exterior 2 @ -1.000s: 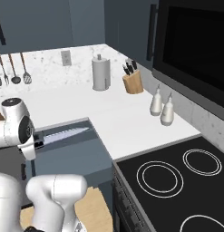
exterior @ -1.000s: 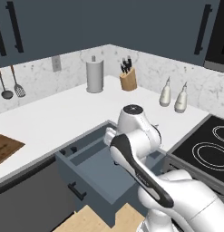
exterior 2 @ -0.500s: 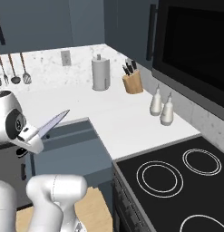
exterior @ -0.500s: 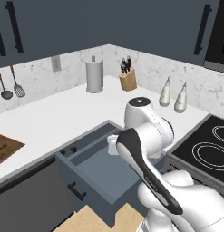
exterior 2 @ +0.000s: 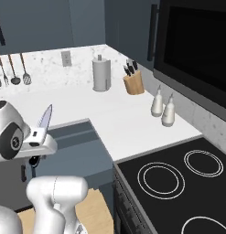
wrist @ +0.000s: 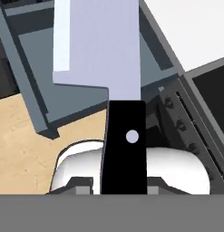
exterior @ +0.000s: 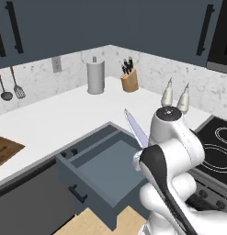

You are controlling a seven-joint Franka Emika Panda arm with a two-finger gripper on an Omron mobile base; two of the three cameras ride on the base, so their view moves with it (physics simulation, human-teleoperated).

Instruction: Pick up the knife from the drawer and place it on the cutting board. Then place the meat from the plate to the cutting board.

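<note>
- Holding the knife (exterior: 135, 128) by its black handle, the tool (wrist: 124, 181) is clamped on it, and the pale blade points up and away over the open drawer (exterior: 103, 167), clear of the dividers.
- In the hand view you get the handle pinched down low with the blade running straight up the picture, which the base views can't show you since the wrist hides the grip.
- The left base view gives you the cutting board (exterior: 4, 149) off at the far left edge of the counter (exterior: 50, 119), well apart from the knife. I can't spot the plate or meat.
- Risk, I'd say: that's a long swing with a handle-end grip, so the blade could pivot or slip if you go fast.
- Watch the drawer front too; a low sweep could clip it.
</note>
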